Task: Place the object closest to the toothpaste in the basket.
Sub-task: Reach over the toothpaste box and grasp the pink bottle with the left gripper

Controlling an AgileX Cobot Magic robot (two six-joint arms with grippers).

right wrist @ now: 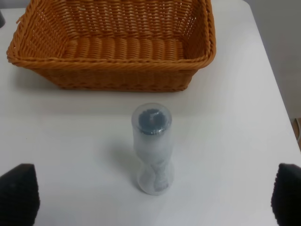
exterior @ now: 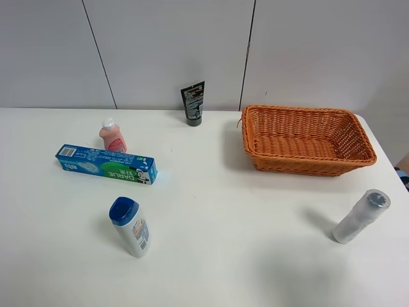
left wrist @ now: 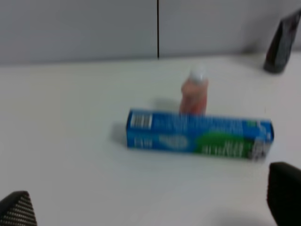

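White table. Wicker basket near far right corner. Toothpaste box by left edge. Pink bottle upright, just beside box on its far side. Left gripper, right gripper: both spread apart, holding nothing.

From my remote station: the left gripper shows only two black fingertips on its blurred wrist feed, one finely ridged. The right gripper shows two matte black fingertips with rounded tops.
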